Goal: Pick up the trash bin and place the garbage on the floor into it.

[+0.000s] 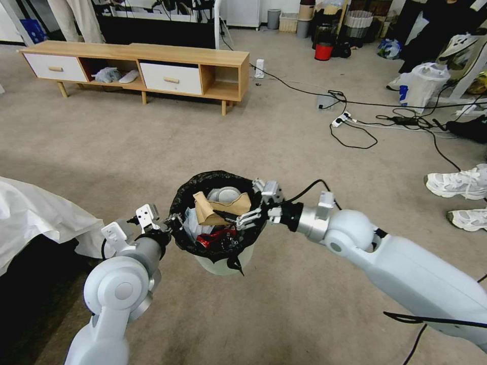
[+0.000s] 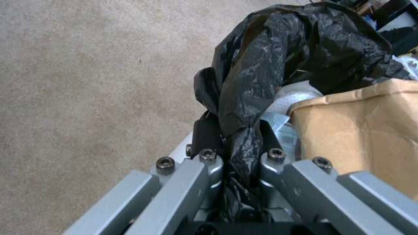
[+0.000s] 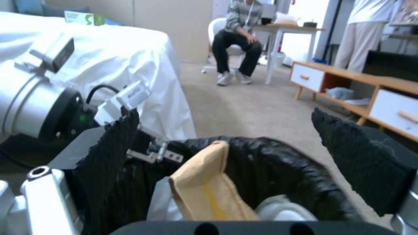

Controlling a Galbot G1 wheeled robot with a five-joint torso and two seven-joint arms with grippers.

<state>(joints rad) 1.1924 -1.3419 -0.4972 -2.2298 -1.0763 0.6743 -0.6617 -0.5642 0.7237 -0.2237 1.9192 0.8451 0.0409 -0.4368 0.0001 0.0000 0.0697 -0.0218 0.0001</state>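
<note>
The trash bin (image 1: 221, 263) is white with a black bag liner (image 1: 203, 182) over its rim, and it sits at the middle of the head view. My left gripper (image 1: 171, 223) is shut on the liner and rim (image 2: 244, 107) at the bin's left side. Inside lie pieces of garbage: a brown cardboard piece (image 1: 215, 208), a crushed red can (image 1: 213, 238) and something pale and round (image 1: 225, 194). My right gripper (image 1: 243, 219) hovers over the bin's right rim. It is open, its black pads (image 3: 361, 153) spread wide above the cardboard (image 3: 204, 189), holding nothing. The carpet floor (image 1: 152, 147) lies around the bin.
A low wooden cabinet (image 1: 137, 66) stands at the back left. Cables and a power strip (image 1: 355, 121) run across the right of the floor, near a white plastic bag (image 1: 423, 83) and white sneakers (image 1: 456, 183). A white sheet (image 1: 35, 213) hangs at my left.
</note>
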